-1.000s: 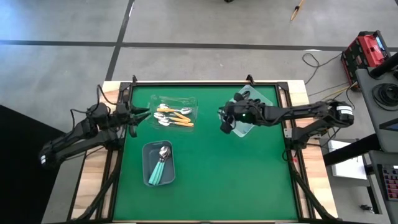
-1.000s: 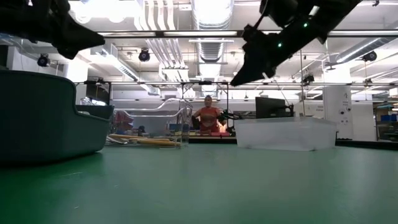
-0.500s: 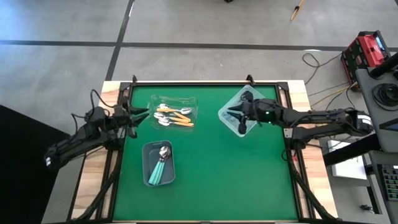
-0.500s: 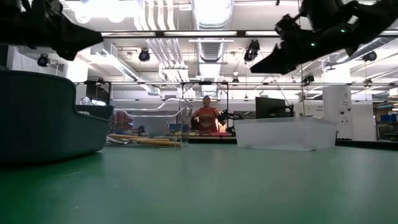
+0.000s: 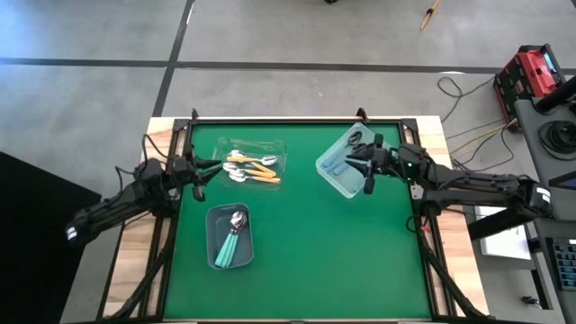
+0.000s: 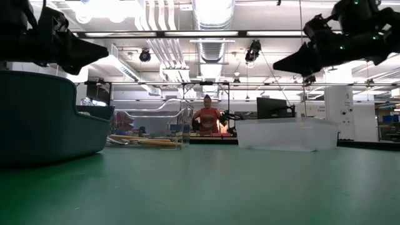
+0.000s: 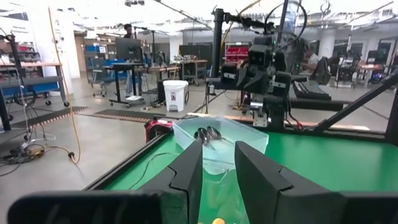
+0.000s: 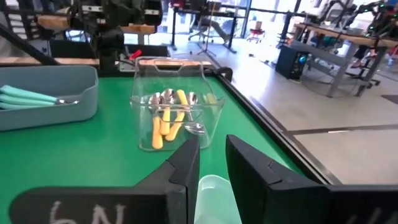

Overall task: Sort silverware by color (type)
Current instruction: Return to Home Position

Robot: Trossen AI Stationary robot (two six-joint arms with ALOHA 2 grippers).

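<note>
**A:** Looking down on the green table (image 5: 342,261) now. Where is the silverware?

**B:** All binned! On the left side, the orange-handled metal spoons (image 5: 256,170) lie in the clear plastic bin (image 5: 280,147). The teal-handled spoons (image 5: 231,245) lie in the grey-blue plastic bin (image 5: 210,225), the bin closest to the low camera.

**A:** And the darker ones?

**B:** Over on the right, the blue-handled spoons (image 7: 208,133) sit in the translucent white bin (image 7: 184,134), shiny bowls bunched together.

**A:** What about the arms?

**B:** At the table's left edge, the left claw (image 7: 217,147) hangs in the air near the clear bin. Its fingers are slightly parted, with nothing between them. Across the way, the right claw (image 8: 212,142) hovers over the white bin's right side, also a little apart and empty. Both are up high, touching no bin.
</note>
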